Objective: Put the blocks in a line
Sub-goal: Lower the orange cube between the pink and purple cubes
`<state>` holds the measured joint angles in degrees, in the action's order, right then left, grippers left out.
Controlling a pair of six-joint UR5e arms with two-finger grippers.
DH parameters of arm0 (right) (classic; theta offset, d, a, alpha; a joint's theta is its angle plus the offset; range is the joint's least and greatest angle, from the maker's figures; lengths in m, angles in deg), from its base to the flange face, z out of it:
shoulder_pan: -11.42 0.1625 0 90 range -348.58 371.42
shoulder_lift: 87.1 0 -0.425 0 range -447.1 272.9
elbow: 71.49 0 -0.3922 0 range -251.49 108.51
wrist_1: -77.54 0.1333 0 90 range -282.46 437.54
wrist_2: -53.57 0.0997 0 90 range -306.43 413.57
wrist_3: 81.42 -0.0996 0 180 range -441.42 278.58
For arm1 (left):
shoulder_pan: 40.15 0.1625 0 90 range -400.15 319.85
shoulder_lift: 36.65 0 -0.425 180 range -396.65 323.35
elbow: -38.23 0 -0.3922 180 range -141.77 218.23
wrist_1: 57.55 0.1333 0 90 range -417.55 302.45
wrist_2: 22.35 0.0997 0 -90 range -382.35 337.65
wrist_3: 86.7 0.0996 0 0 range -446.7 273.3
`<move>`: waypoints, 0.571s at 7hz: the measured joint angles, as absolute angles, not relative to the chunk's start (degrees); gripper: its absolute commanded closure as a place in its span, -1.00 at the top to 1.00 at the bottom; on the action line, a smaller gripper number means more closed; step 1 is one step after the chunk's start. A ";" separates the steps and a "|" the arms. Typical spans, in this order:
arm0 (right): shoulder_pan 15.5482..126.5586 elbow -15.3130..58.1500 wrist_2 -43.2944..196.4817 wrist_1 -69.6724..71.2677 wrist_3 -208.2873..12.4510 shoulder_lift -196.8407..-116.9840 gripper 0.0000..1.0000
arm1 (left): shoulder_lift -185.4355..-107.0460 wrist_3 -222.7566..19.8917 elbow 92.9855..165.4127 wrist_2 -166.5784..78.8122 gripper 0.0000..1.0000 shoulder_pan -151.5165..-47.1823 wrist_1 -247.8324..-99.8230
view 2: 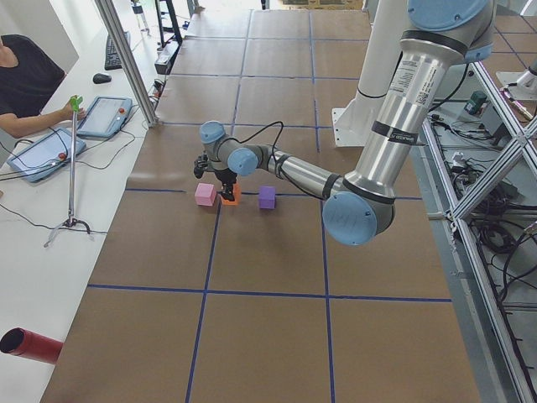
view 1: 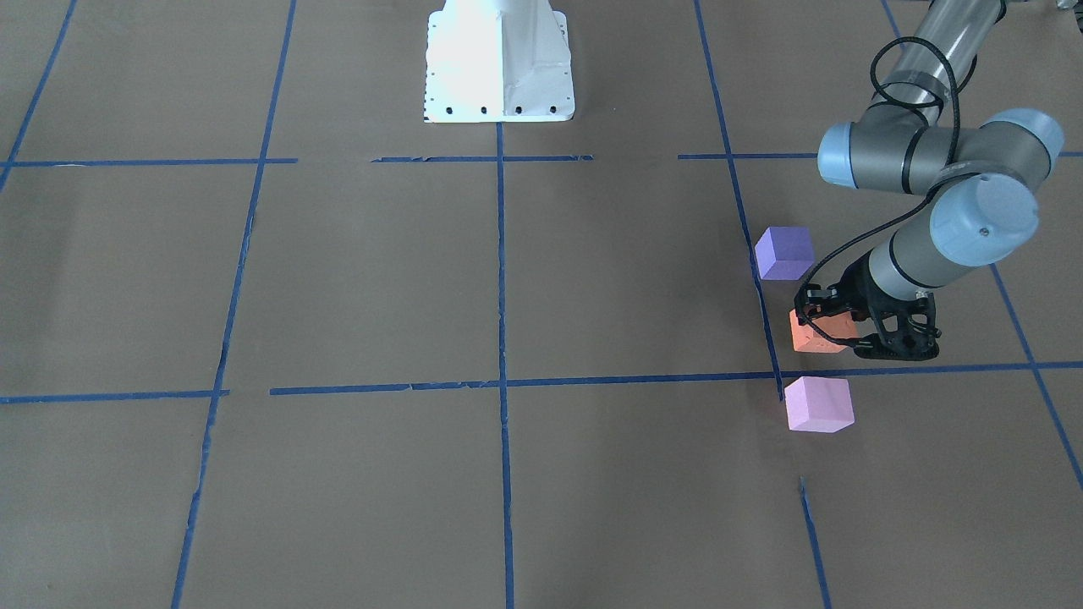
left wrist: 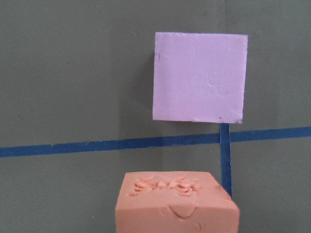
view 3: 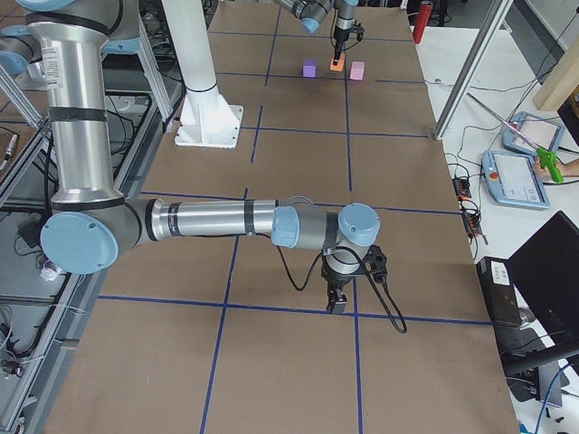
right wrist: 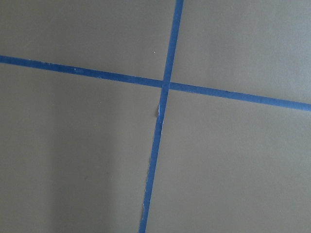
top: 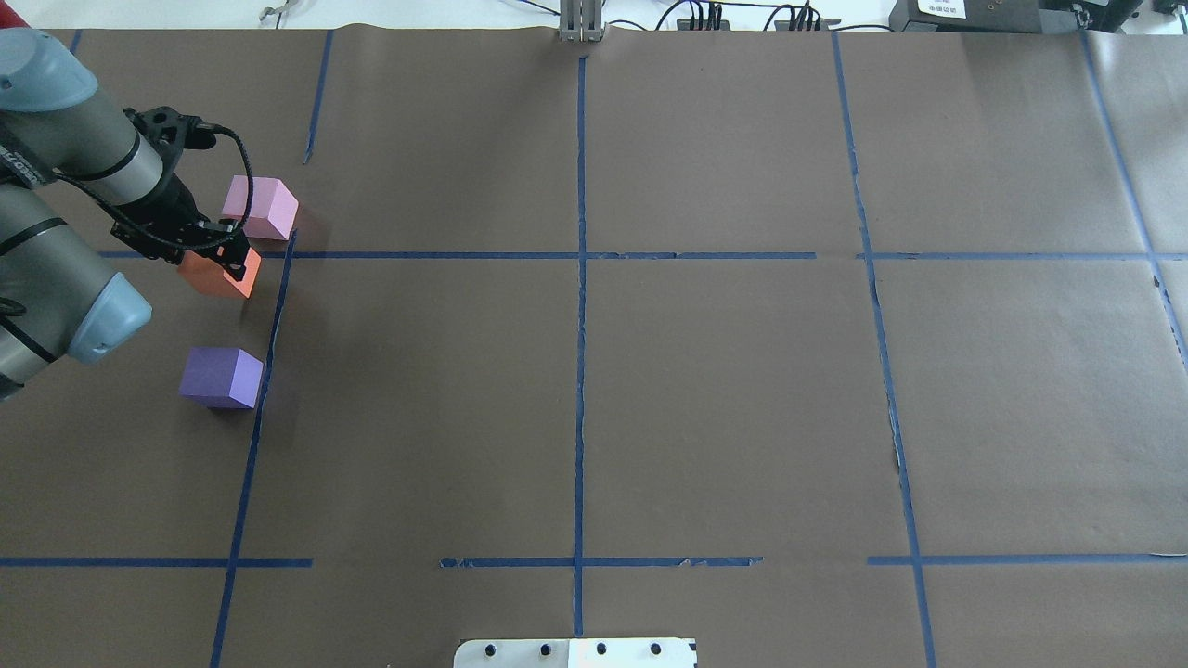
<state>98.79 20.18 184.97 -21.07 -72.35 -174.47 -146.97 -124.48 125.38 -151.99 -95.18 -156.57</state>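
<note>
Three cubes stand in a row along a blue tape line on my left side: the purple block [view 1: 784,252] [top: 221,376], the orange block [view 1: 810,337] [top: 209,276] in the middle, and the pink block [view 1: 818,404] [top: 262,208]. My left gripper [view 1: 833,326] [top: 225,252] straddles the orange block and looks shut on it, at or just above the paper. The left wrist view shows the orange block [left wrist: 175,204] close below and the pink block [left wrist: 199,77] beyond a tape line. My right gripper [view 3: 336,306] hangs low over a tape crossing far from the blocks; I cannot tell whether it is open.
Brown paper with blue tape grid lines [top: 580,255] covers the table. The white robot base [view 1: 499,63] stands at the table's near edge. An operator with tablets [view 2: 105,116] sits beyond the far edge, next to a metal post [view 2: 126,59].
</note>
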 measured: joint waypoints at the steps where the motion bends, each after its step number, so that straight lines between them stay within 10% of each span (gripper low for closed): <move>1: 98.79 20.18 184.97 -21.07 -72.33 -174.47 1.00 | -146.96 -124.66 125.06 -151.99 -0.98 -94.85 -156.90; 4: 98.79 20.18 184.97 -21.07 -72.36 -174.47 1.00 | -146.95 -124.76 124.08 -151.99 -0.88 -94.57 -158.11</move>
<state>98.79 20.18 184.97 -21.07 -72.36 -174.47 -146.95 -124.76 124.08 -151.99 -94.57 -158.11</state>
